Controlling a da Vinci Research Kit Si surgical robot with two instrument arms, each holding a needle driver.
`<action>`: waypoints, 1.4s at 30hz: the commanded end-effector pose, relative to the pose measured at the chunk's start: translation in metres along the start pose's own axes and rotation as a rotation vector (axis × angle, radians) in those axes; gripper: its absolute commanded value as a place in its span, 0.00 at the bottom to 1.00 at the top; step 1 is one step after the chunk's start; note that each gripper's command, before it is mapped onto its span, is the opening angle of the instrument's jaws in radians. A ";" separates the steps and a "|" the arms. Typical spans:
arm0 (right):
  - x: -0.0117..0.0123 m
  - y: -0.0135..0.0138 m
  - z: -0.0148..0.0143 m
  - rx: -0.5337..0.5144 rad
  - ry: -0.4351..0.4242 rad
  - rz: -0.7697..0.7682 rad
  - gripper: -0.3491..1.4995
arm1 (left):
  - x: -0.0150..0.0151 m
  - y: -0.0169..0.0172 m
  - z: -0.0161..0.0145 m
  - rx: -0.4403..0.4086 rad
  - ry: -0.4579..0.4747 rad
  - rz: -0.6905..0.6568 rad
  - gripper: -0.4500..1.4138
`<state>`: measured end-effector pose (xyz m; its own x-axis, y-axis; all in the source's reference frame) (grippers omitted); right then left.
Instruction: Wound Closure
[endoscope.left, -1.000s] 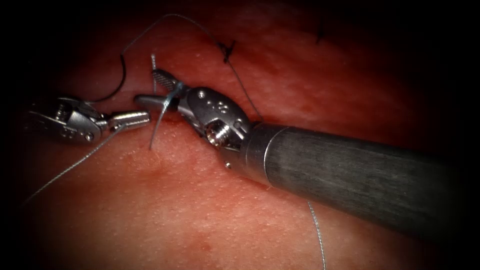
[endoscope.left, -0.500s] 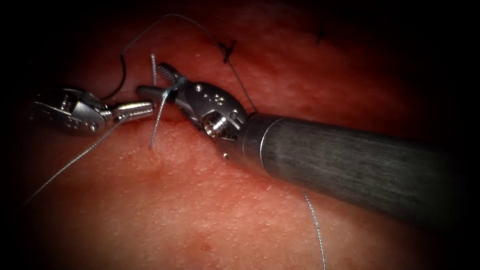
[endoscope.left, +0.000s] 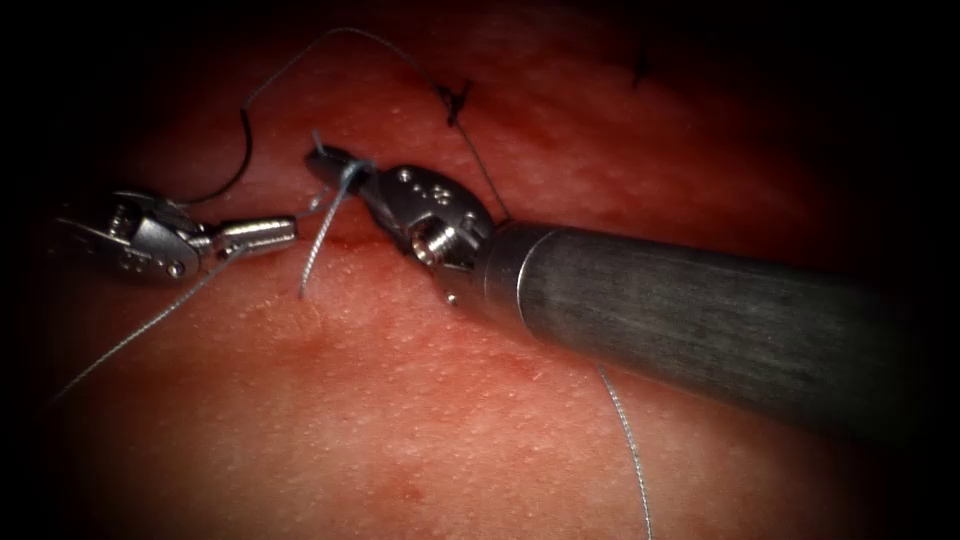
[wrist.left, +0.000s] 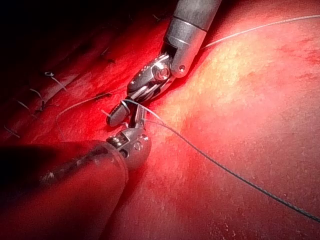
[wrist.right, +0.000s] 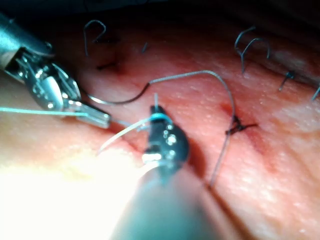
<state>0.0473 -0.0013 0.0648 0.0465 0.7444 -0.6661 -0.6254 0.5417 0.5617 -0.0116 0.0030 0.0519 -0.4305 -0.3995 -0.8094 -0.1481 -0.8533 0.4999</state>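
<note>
Knot-tying in hand. Right tool (endoscope.left: 335, 165) has closed its jaws on the thread (endoscope.left: 322, 235) looped round them, beside the cut (endoscope.left: 350, 240). Left tool (endoscope.left: 262, 235) pinches thread. Needle (endoscope.left: 238, 165) lies free left of the cut. Steady opposing tension is needed.

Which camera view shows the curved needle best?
The right wrist view: the needle lies free on the tissue, its arc lit. The endoscope view shows it dark. In the left wrist view I cannot make it out.
</note>
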 end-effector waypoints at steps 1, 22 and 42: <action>0.0001 -0.0010 0.0006 -0.015 0.017 -0.006 0.00 | -0.0004 -0.0004 0.0007 0.002 -0.002 0.006 0.00; -0.0008 -0.0064 -0.0017 -0.074 0.135 -0.076 0.00 | -0.0080 -0.0090 0.0027 -0.039 -0.184 -0.102 0.00; -0.0022 -0.0128 -0.0043 -0.205 -0.001 -0.135 0.00 | -0.0120 -0.0172 0.0055 0.224 -0.379 -0.119 0.00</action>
<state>0.0509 -0.0119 0.0569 0.1494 0.6708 -0.7264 -0.7584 0.5491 0.3512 -0.0082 0.0240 0.0543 -0.6940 -0.1046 -0.7124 -0.3956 -0.7713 0.4986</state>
